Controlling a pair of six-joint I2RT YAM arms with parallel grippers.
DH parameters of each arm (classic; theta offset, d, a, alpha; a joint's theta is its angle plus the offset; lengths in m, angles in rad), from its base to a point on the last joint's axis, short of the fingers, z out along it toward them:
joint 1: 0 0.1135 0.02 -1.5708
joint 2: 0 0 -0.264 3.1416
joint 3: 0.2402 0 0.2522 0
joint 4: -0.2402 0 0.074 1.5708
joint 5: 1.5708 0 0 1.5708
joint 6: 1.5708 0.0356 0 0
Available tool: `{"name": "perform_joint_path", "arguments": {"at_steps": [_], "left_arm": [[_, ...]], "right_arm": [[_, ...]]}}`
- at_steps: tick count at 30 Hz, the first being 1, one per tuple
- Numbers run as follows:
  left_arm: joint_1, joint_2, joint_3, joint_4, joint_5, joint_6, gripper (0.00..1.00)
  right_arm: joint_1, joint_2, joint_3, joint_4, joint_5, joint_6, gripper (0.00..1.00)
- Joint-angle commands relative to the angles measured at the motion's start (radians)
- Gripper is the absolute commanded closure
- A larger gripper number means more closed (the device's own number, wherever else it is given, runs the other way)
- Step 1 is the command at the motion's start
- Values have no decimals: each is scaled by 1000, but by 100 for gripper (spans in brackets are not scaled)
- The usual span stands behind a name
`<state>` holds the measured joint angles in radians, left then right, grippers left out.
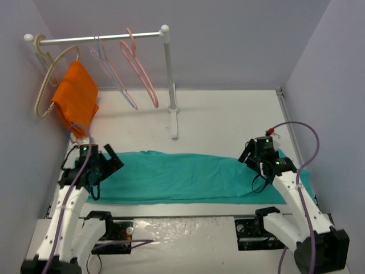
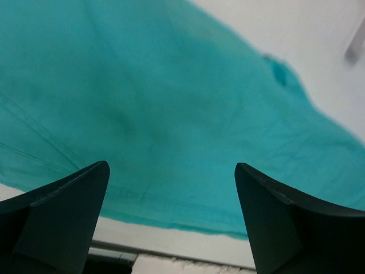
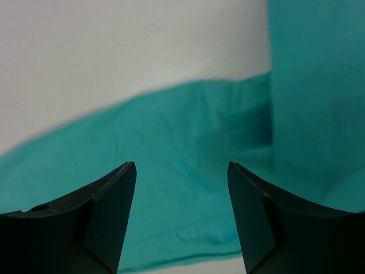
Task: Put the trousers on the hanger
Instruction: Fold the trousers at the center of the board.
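Here, the trousers [image 1: 188,177] are lying spread across the surface [image 1: 228,114].
Left pincer [image 2: 171,168] and right pincer [image 3: 181,166] are hovering open above them, holding nothing; the hanger [image 1: 140,69] is hanging on the rail [image 1: 97,39] behind.

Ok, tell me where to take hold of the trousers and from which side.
Probably the two short ends of the trousers, from above: they lie flat and stretched sideways across the table, with the left gripper and right gripper open near one end each.
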<state>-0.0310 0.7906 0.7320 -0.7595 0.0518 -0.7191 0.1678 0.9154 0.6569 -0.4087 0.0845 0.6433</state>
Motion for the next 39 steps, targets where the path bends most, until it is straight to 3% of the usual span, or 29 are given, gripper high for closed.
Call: {"name": "perform_joint_path", "arguments": {"at_steps": [1, 5, 10, 16, 21, 25, 32, 36, 39], "left_arm": [[-173, 152, -56, 97, -78, -110, 10], [-217, 271, -128, 186, -89, -195, 10], [-181, 434, -155, 286, -111, -246, 9], [18, 614, -65, 328, -61, -193, 9], [230, 617, 17, 294, -9, -177, 9], [268, 548, 118, 223, -3, -111, 9], [240, 368, 289, 115, 40, 163, 9], [159, 252, 247, 124, 28, 252, 9], [37, 207, 182, 150, 24, 304, 8]], "right_arm": [[250, 140, -25, 81, 100, 134, 37], [412, 290, -52, 151, 145, 217, 37], [448, 536, -33, 342, 89, 189, 38], [467, 807, 153, 436, 66, 105, 39], [471, 956, 339, 420, 47, 22, 40], [487, 931, 448, 357, 67, -11, 40], [454, 719, 556, 202, 228, -92, 40], [336, 649, 613, 123, 269, -143, 40], [259, 659, 661, 118, 275, -210, 42]]}}
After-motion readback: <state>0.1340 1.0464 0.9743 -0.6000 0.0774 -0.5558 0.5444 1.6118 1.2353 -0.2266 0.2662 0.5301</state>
